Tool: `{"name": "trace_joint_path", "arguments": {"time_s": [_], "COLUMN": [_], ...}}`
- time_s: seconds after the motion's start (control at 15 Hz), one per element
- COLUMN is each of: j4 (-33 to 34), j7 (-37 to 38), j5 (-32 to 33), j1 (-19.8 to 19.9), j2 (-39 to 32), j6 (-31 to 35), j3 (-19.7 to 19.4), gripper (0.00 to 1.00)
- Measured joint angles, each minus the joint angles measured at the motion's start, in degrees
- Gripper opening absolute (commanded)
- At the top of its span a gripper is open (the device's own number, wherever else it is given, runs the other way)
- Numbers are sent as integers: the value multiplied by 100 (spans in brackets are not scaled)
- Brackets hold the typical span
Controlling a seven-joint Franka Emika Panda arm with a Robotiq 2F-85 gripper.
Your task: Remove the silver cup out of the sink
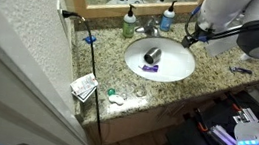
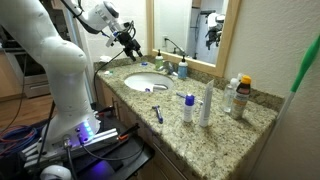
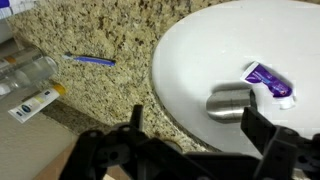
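The gripper [image 3: 190,112] has its jaws spread wide with nothing between them. It hangs over the edge where the sink [image 3: 200,45] meets the granite counter [image 3: 100,30]. The silver cup [image 3: 228,103] is inside the sink, close to one finger. It seems to lie on its side, close to a purple object [image 3: 270,80]. A thin blue item [image 3: 90,60] lies on the counter beside the basin. Behind the sink stand the faucet [image 1: 152,27] and a green soap bottle [image 1: 129,22].

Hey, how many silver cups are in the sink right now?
1. The silver cup lies near the middle of the sink, beside a purple item. The whole basin shows, so none is hidden.
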State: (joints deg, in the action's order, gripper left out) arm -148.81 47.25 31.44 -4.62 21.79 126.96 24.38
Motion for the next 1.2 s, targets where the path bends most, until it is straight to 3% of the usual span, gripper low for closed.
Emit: {"name": "trace_joint_path", "arguments": {"time_s": [0.53, 0.73, 0.87, 1.0, 1.2], "j4": [2, 108, 320, 438, 533], "j7": [-95, -168, -344, -490, -584], "j5": [184, 861, 1108, 1187, 1188], "j1": [-42, 147, 264, 183, 114], "j2": [-29, -870, -1589, -2205, -2538], "j6": [-20, 414, 1038, 1605, 1784], "j3": [-24, -34, -189, -502, -684], "gripper": [100, 100, 100, 100, 100]}}
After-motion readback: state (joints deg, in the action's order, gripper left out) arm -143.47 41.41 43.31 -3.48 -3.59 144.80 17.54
